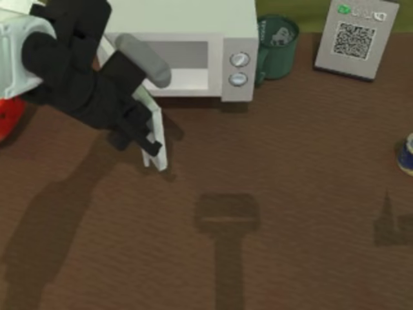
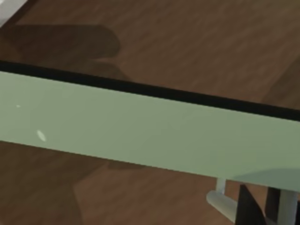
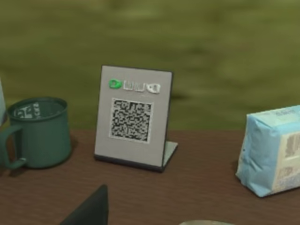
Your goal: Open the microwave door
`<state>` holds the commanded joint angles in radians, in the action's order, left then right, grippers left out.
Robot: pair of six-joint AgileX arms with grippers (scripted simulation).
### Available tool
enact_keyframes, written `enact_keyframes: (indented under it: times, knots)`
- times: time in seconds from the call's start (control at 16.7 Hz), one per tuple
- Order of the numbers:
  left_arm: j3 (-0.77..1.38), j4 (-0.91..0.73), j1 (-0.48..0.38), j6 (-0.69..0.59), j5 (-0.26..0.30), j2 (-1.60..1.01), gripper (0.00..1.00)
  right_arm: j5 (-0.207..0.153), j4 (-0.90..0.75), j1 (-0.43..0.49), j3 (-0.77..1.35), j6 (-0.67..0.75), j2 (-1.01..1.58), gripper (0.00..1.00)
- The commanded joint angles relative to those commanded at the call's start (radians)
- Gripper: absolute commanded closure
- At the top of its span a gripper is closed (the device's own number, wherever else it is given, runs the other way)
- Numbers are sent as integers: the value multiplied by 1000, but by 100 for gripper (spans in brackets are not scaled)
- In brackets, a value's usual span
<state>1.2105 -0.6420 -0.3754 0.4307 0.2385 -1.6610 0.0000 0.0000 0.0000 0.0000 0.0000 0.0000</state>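
The white microwave (image 1: 187, 19) stands at the back of the table, left of centre, with its cavity (image 1: 184, 61) exposed. The microwave door (image 1: 161, 137) is swung out toward the front and shows edge-on. My left gripper (image 1: 153, 143) is at the door's outer edge, shut on the door's handle. In the left wrist view the door (image 2: 150, 126) fills the middle as a pale panel. Below it are the handle (image 2: 221, 202) and my left gripper (image 2: 260, 211). My right gripper (image 3: 93, 211) is off the top view, low over the table's right side.
A green mug (image 1: 277, 42) stands right of the microwave, next to the two knobs (image 1: 239, 69). A QR-code stand (image 1: 353, 37) is at the back right, a blue can (image 1: 406, 155) at the right edge. A red object (image 1: 6, 119) lies at the left edge. A pale blue packet (image 3: 272, 150) sits right of the stand.
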Motion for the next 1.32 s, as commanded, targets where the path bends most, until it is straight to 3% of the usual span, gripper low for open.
enact_keyframes:
  times: [0.96,1.32]
  knots:
    - [0,0,0,0,0,0,100,0,0,0,0,0,0,0]
    - [-3,-25,30,77,38,2,100,0,0,0,0,0,0,0]
